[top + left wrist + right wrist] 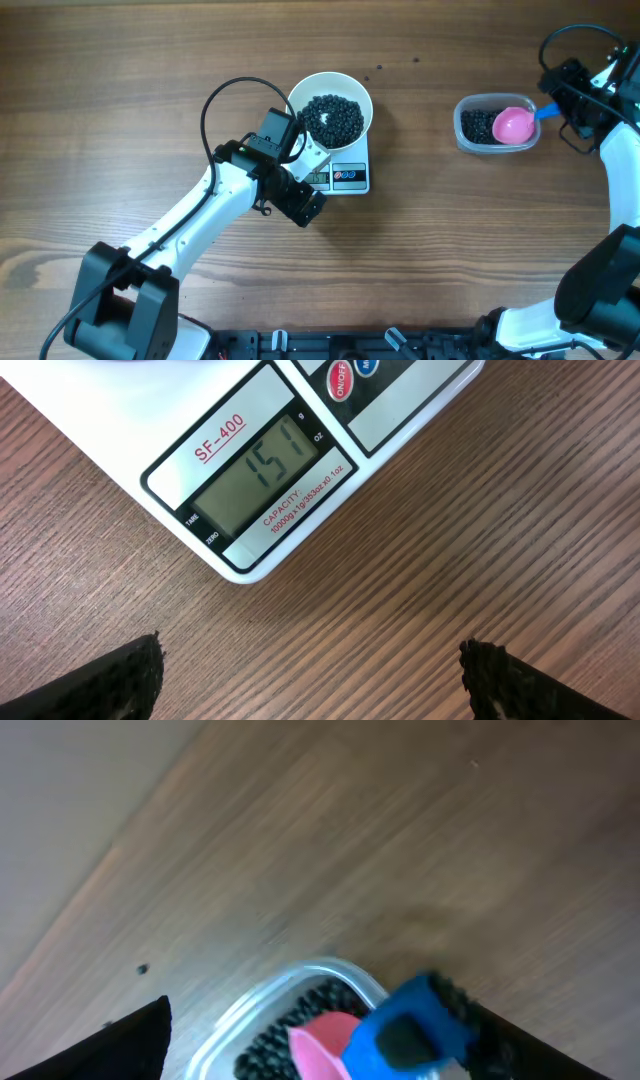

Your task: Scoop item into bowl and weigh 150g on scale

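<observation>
Jaws wide apart, empty: left end effector (312, 652) facing scale (252, 482), right (320, 1020) beside scoop (405, 1028)

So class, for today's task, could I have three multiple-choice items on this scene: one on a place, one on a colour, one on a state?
1. Where does the bowl stand in relation to the scale?
A. to one side of it, apart
B. under it
C. on top of it

2. What colour is the scoop lying in the tub?
A. pink
B. green
C. yellow

3. How is the left gripper?
A. shut on a spoon
B. open and holding nothing
C. shut on a cloth

Answers:
1 C: the overhead view shows the bowl covering the scale's platform.
2 A: the scoop's cup is plainly pink.
3 B: the left wrist view shows its fingers wide apart over bare wood.
</observation>
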### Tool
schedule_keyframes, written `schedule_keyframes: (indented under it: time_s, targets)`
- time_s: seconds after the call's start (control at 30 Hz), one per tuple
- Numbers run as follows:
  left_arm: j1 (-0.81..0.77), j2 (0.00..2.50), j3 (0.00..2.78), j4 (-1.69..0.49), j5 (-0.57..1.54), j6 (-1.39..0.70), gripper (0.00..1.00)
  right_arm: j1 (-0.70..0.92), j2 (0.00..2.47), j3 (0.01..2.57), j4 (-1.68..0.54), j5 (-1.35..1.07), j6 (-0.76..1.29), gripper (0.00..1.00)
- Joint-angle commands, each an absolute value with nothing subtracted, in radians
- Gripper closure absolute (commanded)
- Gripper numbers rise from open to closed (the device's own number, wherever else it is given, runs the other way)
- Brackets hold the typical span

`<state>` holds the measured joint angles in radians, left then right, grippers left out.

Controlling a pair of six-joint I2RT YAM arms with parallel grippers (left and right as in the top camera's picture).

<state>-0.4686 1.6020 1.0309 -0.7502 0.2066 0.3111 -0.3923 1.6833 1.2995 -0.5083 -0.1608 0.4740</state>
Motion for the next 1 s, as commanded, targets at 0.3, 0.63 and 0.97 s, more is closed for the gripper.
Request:
schedule_keyframes:
  time_s: [0.3, 0.63, 0.97]
  targets:
    - [-0.469, 1.591, 1.026, -0.748, 0.215, 0.309, 0.00, -0.389, 1.778, 1.300, -0.071, -0.243, 0.475, 0.00]
    - [-0.469, 1.591, 1.026, -0.748, 0.215, 0.309, 0.00, -0.323, 1.792, 1.300, -0.474, -0.849, 0.585, 0.00]
    - [-0.469, 1.591, 1.026, -0.748, 0.215, 0.309, 0.00, -0.426, 1.147, 1.302, -0.711, -0.804, 0.125, 0.00]
